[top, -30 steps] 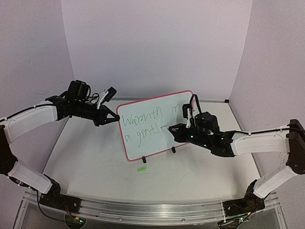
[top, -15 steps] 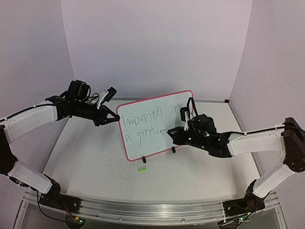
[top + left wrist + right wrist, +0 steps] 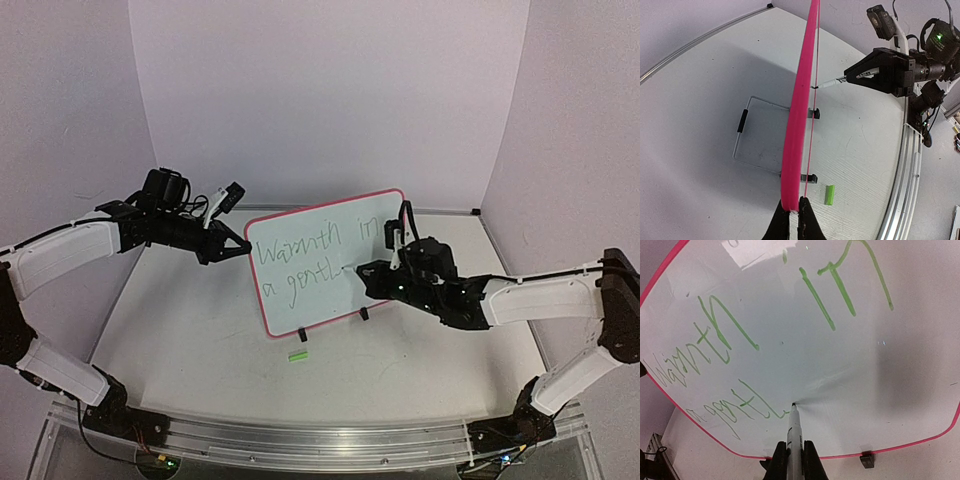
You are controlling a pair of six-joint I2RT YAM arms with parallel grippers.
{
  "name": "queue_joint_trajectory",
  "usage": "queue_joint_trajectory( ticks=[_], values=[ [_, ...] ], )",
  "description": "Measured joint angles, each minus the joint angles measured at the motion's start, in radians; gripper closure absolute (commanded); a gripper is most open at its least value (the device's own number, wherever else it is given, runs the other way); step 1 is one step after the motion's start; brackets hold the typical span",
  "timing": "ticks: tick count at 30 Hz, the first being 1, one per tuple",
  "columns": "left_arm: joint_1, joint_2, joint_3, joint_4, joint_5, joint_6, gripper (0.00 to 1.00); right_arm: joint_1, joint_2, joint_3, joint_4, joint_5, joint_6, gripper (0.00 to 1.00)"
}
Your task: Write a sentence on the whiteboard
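The whiteboard, white-faced with a red-pink frame, stands tilted on the table. My left gripper is shut on its left edge; the left wrist view shows the frame edge-on, pinched between the fingertips of the left gripper. The sentence in thin green reads "Warmth in" above "a gentl". My right gripper is shut on a white marker. The marker's dark tip touches the board just right of the last letter, seen from the right gripper.
A green block lies on the table in front of the board. Black clip feet hold the board's lower edge. A wire stand sits behind it. Lilac walls close in the table.
The right gripper and marker shifted slightly left and down along the second line, then came back to the right. The left arm and the board have not moved.
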Motion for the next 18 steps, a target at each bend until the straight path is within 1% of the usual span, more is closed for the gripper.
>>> queue_joint_trajectory(
  ticks=[18],
  values=[
    [0.0,0.0,0.0,0.0,0.0,0.0,1.0,-0.001,0.022,0.021,0.01,-0.045,-0.013,1.0]
  ],
)
